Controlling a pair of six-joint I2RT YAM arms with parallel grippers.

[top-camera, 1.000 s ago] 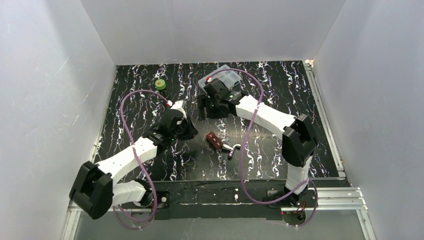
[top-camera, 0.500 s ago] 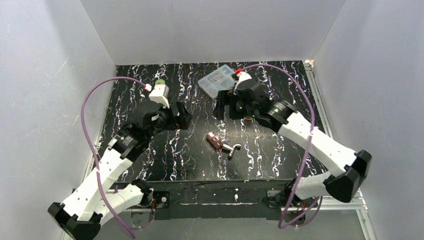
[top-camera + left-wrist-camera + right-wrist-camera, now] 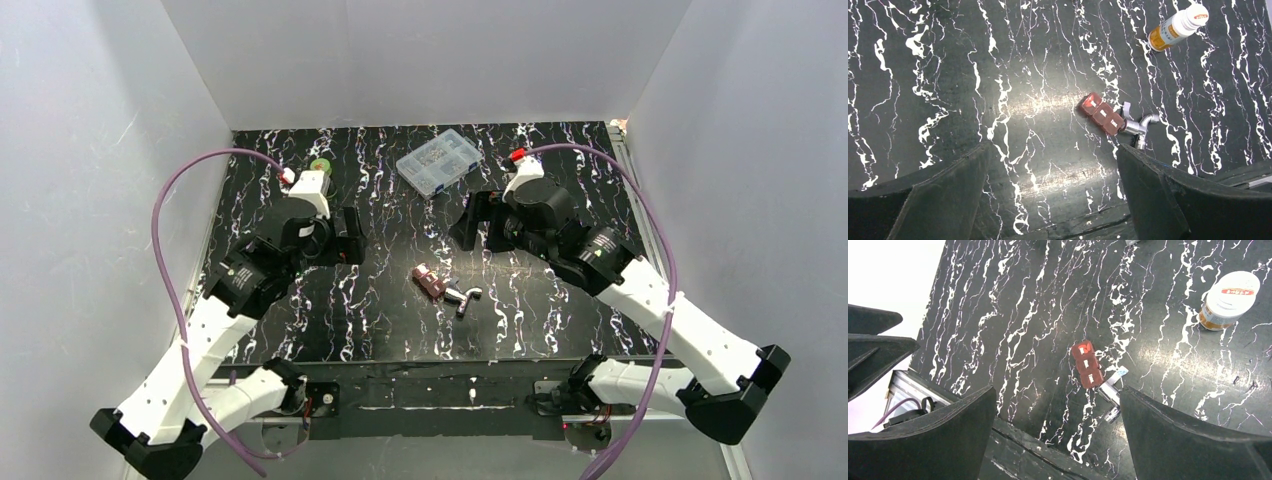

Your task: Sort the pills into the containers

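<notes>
The left gripper [image 3: 1053,147] is hanging wide open and empty above the tabletop [image 3: 380,320], with only bare marble showing between its jaws. The right gripper [image 3: 1057,390] is doing the same, fully spread and carrying nothing. Compared with one second ago, both arms are lifting and drawing apart. The left gripper is backing away from the centre toward 9 o'clock. The right gripper is swinging toward 3 o'clock, off the clear compartment box [image 3: 438,161], which is now lying fully uncovered at 12 o'clock near the far edge. Nothing on the tabletop is shifting with them. The pill container [image 3: 430,282], a small red-brown case, is resting flat near the centre. It is sitting at roughly 4 o'clock from the left gripper and 7 o'clock from the right gripper, well apart from both. A silver metal piece [image 3: 463,297] is lying against its end at 4 o'clock. A white pill bottle [image 3: 1230,300] with an orange label is sitting beyond the case, at 2 o'clock in both wrist views, and is not showing in the top view. No loose pills are appearing anywhere. The retreat is probably serving as a survey pose, with both wrist cameras now taking in container and bottle together. Sorting itself is not yet beginning, and the next move is likely calling for a descent onto one of those two.
</notes>
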